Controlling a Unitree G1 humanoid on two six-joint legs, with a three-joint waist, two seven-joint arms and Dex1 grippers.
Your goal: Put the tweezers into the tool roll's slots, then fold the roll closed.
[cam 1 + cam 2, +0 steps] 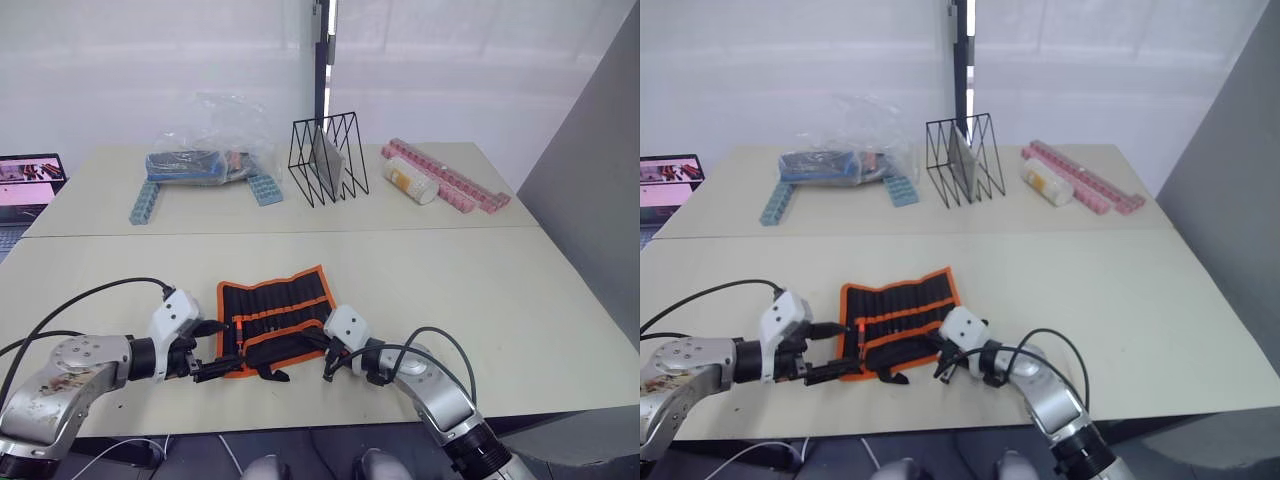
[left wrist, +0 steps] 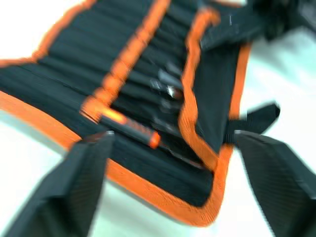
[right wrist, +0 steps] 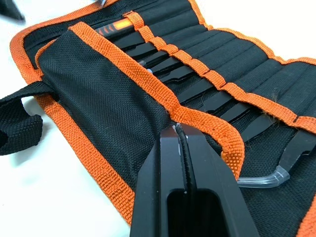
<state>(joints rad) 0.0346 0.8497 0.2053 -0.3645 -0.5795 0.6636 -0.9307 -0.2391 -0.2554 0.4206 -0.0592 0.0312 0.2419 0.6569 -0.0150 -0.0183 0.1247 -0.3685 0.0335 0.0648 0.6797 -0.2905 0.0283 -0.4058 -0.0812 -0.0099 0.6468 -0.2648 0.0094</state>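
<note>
Left gripper [image 1: 212, 352]: at the tool roll's left end, low over the table; fingers [image 2: 74, 192] spread apart, grasping nothing, one each side of the roll's near left corner.
Tool roll [image 1: 275, 318]: lies unrolled and flat near the front edge of the table [image 1: 500, 300], between the two grippers; orange trim around it, an orange band across the middle.
Flap [image 3: 103, 98]: the roll's near edge is folded up over the lower part of the tools.
Slots [image 3: 232, 64]: parallel black pockets under the orange band.
Tweezers [image 3: 197, 91]: black, lying side by side in the slots; one bent tip carries a clear cap.
Orange-handled tool [image 2: 129, 129]: in a slot at the roll's left end.
Tie strap [image 3: 17, 121]: black, sticks out from the roll's near edge onto the table.
Right gripper [image 3: 178, 136]: at the roll's right near corner; fingers clenched on the flap's orange trim.
Far table: blue bricks under a plastic bag [image 1: 215, 140], black wire rack [image 1: 327, 158], pink brick strip [image 1: 450, 180].
</note>
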